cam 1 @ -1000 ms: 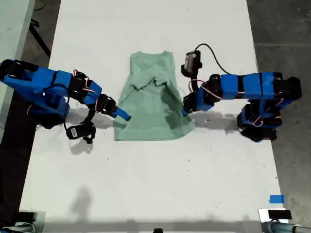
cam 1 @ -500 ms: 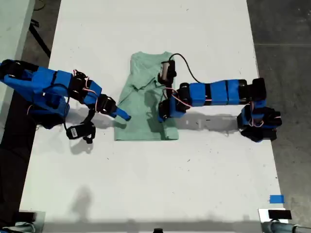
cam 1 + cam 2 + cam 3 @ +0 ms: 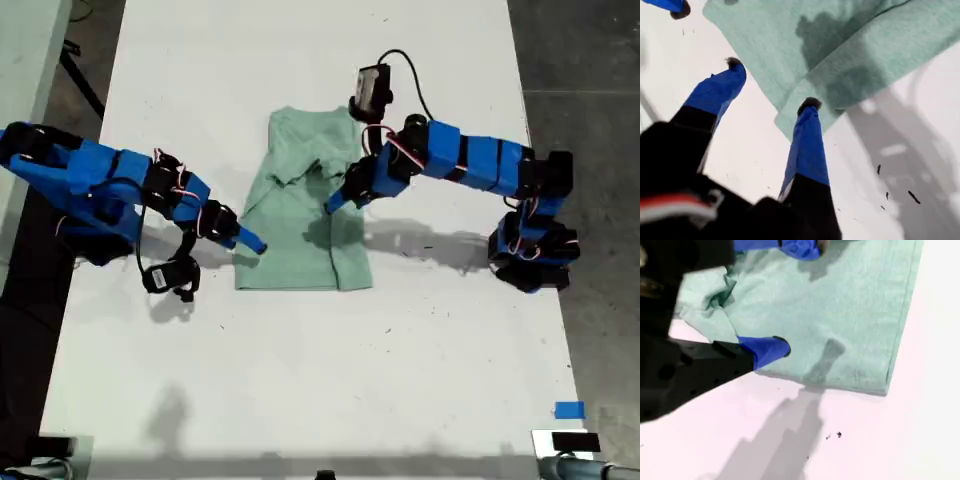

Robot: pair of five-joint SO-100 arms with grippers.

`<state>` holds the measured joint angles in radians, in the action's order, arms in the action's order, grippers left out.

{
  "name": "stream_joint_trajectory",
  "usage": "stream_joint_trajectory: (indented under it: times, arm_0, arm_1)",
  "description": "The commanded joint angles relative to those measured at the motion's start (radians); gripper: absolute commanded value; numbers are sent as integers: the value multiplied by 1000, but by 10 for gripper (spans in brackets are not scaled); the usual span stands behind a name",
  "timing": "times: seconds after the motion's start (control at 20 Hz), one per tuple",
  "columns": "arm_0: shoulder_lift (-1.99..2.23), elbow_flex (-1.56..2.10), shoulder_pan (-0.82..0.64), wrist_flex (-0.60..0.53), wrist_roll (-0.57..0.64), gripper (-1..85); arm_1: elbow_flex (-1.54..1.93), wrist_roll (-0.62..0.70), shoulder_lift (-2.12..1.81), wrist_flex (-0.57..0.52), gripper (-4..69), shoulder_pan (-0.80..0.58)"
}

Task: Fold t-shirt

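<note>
My first tool (image 3: 772, 82) hovers, jaws apart and empty, over the t-shirt (image 3: 300, 220). My second tool (image 3: 252, 240) hovers at the exterior view's left hem on the desk (image 3: 300, 380). Its jaws are apart; it holds nothing.

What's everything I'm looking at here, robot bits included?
t-shirt: one, pale mint green, partly folded at the table's middle.
table: one, white, under everything.
tape patch: one, blue, near the table's lower corner on the exterior view's right.
my first gripper: one, blue, open above the shirt.
my second gripper: one, blue, at the shirt's edge on the exterior view's left.
</note>
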<state>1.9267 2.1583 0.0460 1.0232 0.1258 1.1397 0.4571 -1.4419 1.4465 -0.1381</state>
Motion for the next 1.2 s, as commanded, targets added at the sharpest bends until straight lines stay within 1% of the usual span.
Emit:
stream_joint_trajectory:
  times: [0.0,0.1,0.25,0.4,0.45,0.5,0.65,0.8,0.95,1.0,1.1,1.15]
  arm_0:
    - [-74,-3,37,-58,-84,325]
    - [-146,-8,31,-66,-164,324]
    - [-216,-11,15,-72,-236,317]
    - [-262,-12,-15,-69,-261,301]
    - [-278,-11,-28,-72,-264,282]
    - [-302,-12,-37,-75,-264,241]
    - [-336,-28,-69,-72,-265,7]
    - [-319,-25,-94,-40,-259,0]
    - [-189,-28,-115,26,-233,0]
    - [-153,-49,-115,58,-227,0]
    - [-140,-141,-114,170,-218,0]
    - [-140,-167,-118,183,-206,0]
  arm_1:
    - [8,21,-78,8,243,-14]
    - [12,29,-78,6,233,-12]
    - [25,32,-83,11,222,-3]
    - [46,29,-94,8,214,8]
    - [63,26,-104,2,212,9]
    - [84,21,-120,-6,210,11]
    - [147,15,-169,-25,202,8]
    - [199,11,-207,-48,196,5]
    - [245,5,-236,-72,190,2]
    - [261,3,-242,-83,188,2]
    - [276,-3,-249,-94,186,3]
    - [282,-5,-252,-97,185,5]
